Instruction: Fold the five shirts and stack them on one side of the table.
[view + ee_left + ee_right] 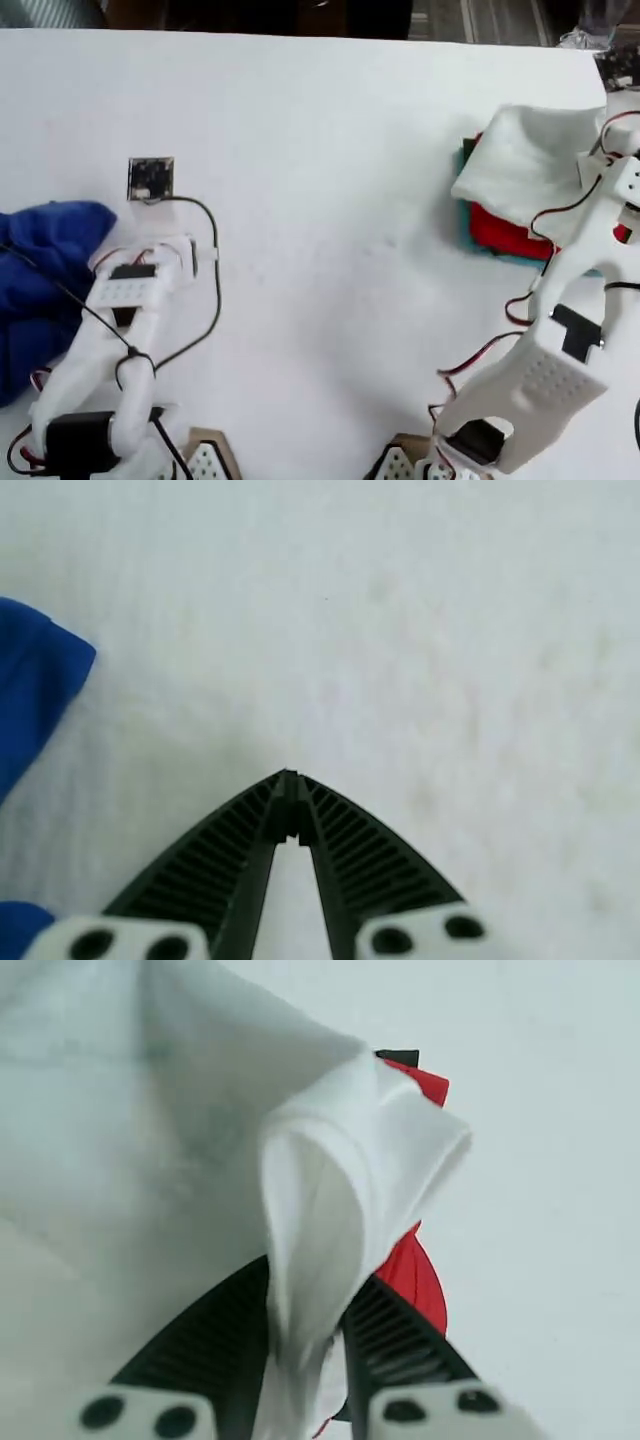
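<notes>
Right wrist view: right claw pinches the white shirt. A pull could unfold it, skewing the stack (left claw pressed together).

Crumpled blue cloth shirt is showing solid royal blue. Plain white folded cloth shirt is reading unpatterned, w/ bright red cloth shirt & teal cloth shirt peeking in solid bands. Flat white table top is looking plain. Left gripper & right gripper are showing ribbed black plastic fingers, white mounts.
</notes>
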Robot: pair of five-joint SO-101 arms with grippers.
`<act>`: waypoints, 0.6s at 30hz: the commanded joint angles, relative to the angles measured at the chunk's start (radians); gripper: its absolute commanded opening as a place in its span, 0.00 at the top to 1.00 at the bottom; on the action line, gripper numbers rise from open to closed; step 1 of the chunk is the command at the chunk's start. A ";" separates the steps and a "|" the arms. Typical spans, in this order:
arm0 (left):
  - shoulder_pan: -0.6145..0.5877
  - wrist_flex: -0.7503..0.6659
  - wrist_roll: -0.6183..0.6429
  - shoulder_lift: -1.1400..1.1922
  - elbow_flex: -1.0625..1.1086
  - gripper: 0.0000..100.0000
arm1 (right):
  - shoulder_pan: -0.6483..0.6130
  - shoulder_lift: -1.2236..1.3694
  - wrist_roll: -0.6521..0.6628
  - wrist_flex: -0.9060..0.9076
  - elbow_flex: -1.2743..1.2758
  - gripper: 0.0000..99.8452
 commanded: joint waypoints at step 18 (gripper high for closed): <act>-0.005 -0.025 -0.002 -0.038 0.007 0.97 | 0.035 0.068 0.000 -0.102 -0.169 0.75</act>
